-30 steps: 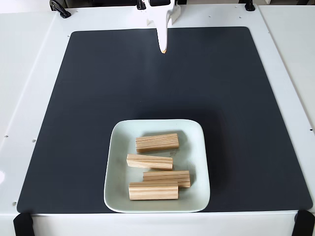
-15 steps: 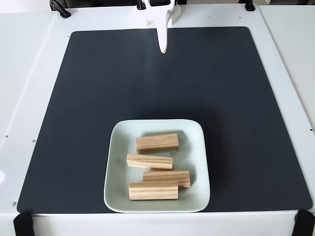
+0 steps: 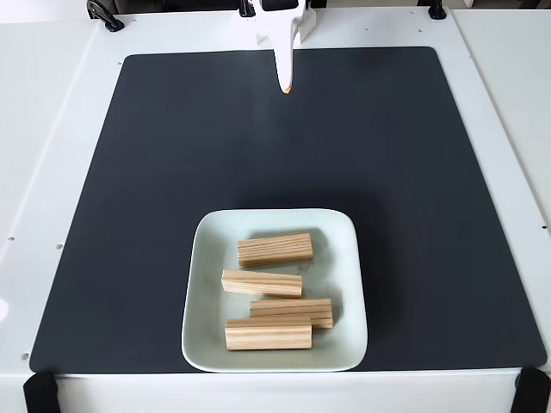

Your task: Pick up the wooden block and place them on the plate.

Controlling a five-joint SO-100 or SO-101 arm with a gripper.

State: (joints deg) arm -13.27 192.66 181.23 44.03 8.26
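Blocks of light pine, four alike, all lie inside the plate [image 3: 200, 292] in the fixed view, each flat on a long side and running roughly left to right. The top wooden block [image 3: 275, 249] sits in the upper part of the dish, tilted slightly so its right end is higher. Below it, the second block [image 3: 262, 283] lies a little further left and slopes gently the other way. The third block [image 3: 292, 311] rests lower and to the right, and the fourth block [image 3: 269, 334] lies nearest the plate's lower rim, its upper right edge touching or overlapping the third one. The grain lines run along the length of each bar.

The plate is a pale mint-white square dish with rounded corners and a raised rim. It sits on the lower middle part of a black mat [image 3: 155, 172], close to the mat's near edge. The mat covers most of a white table [image 3: 43, 129], whose bare surface shows on every side of it.

The gripper [image 3: 286, 86] hangs at the top centre of the view, well apart from the plate, over the far part of the mat. It is white, narrows to a single point with a small orange-brown tip, and holds nothing. From this angle the fingers appear as one tapered shape, so the jaws look pressed together.

Black clamps or fittings show at the table's far edge and at its two near corners [image 3: 39, 391].
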